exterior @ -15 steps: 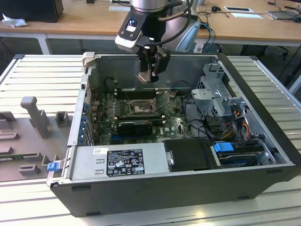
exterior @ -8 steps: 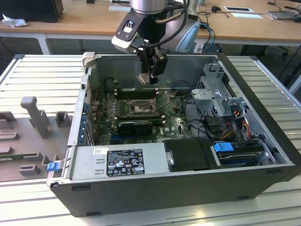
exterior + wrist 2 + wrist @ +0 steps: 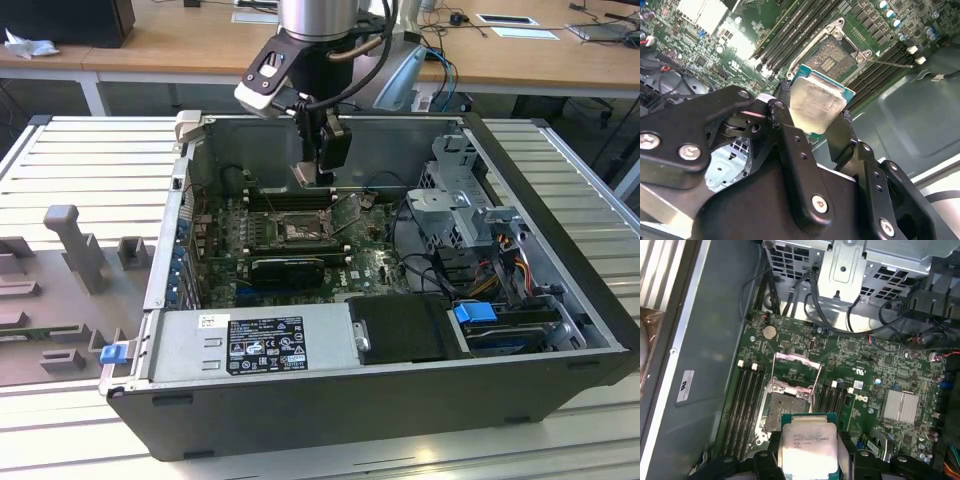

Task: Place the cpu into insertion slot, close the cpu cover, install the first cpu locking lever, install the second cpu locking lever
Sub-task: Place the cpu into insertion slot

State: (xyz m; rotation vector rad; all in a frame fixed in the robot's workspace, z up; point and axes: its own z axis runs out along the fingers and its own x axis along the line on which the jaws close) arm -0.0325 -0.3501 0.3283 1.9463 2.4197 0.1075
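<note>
**Overhead, the chip sits pinched above the open socket**

The gripper (image 3: 815, 114) is open to a wide gap, its two black fingers (image 3: 783, 112) pressing opposite edges of the cpu (image 3: 818, 101). In both wrist views the chip's pale metal top faces the camera, and its green border shows past the fingertips. In the exterior view the gripper (image 3: 322, 165) hangs inside the open computer case (image 3: 330, 410), with the cpu (image 3: 311, 175) clear of the motherboard (image 3: 375, 268) and not touching it.

In the first wrist view the cpu (image 3: 809, 447) is held between the gripper's (image 3: 810, 450) fingers just short of the insertion slot (image 3: 782, 407). The slot lies bare, and the cpu cover (image 3: 796, 356) is swung up off it on the far side.

Room is tight at the sides. Rows of memory slots (image 3: 747, 400) run close along both flanks of the socket, and the grey case wall (image 3: 705, 365) lies just beyond one row. Black cables (image 3: 815, 295) and a metal drive cage (image 3: 865, 270) crowd the area past the raised cover. A finned heatsink (image 3: 900, 406) sits well apart from the socket. The space directly above the socket is open.
</note>
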